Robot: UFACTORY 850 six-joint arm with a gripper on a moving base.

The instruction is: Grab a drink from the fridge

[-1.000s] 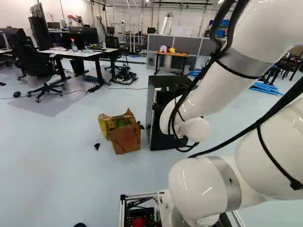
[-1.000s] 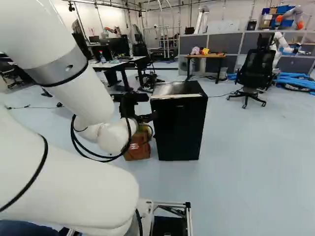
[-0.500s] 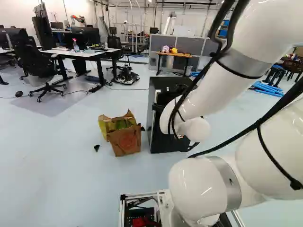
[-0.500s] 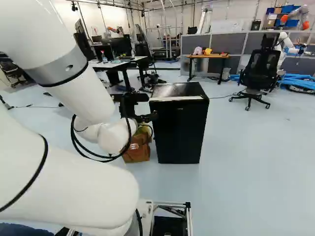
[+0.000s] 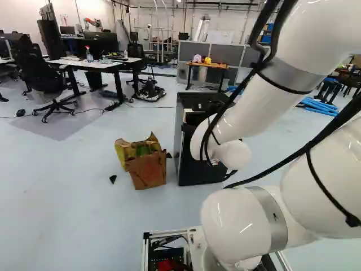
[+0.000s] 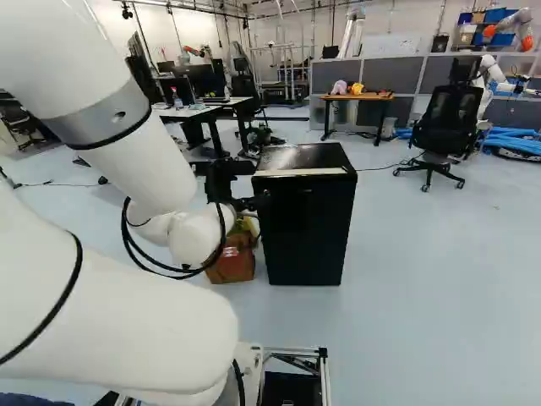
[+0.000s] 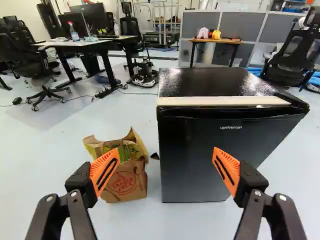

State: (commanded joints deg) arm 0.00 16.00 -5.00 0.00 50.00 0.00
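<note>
- Gripper (image 6: pixel 260 201): I find its two fingers spread wide, orange pads (image 7: pixel 104 171) facing each other, nothing pinched.
- Fridge (image 7: pixel 200 150): black, upright on the floor (image 7: pixel 45 165), ahead of my gripper (image 7: pixel 166 162); a pale strip (image 7: pixel 220 101) runs along its top front edge. I cannot see inside it.
- Paper bag (image 7: pixel 125 184): open-topped, crumpled, on the floor just beside the fridge. In the wrist view it shows beyond one finger.
- Arm (image 5: pixel 242 107): partly covers the fridge in my left base view.
- Office chair (image 6: pixel 445 118): noted at the right of my right base view.
</note>
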